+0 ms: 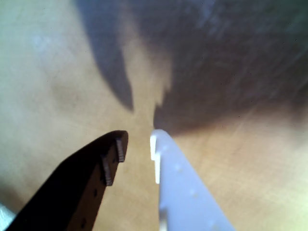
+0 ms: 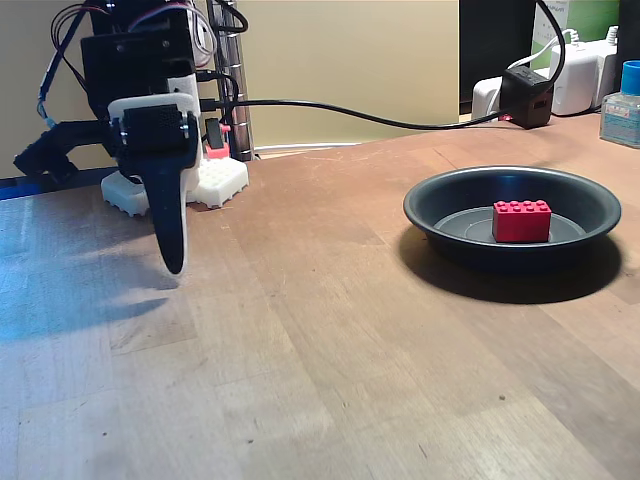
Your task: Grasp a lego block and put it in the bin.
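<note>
Lego block (image 2: 521, 221) sits in bin (image 2: 512, 212). Gripper (image 1: 138, 144) fingers slightly apart, empty, over bare table (image 2: 330, 340); wrist view blurry.

Blurred throughout in the wrist view: tabletop (image 1: 57, 86) grain and shadow edges smeared, both fingers (image 1: 187, 192) cut off by the bottom edge. In the fixed view, arm (image 2: 140, 60) cropped at the top, bottle (image 2: 622, 105) cut by the right edge, block (image 2: 521, 221) base hidden behind the bin (image 2: 510, 255) rim.
</note>
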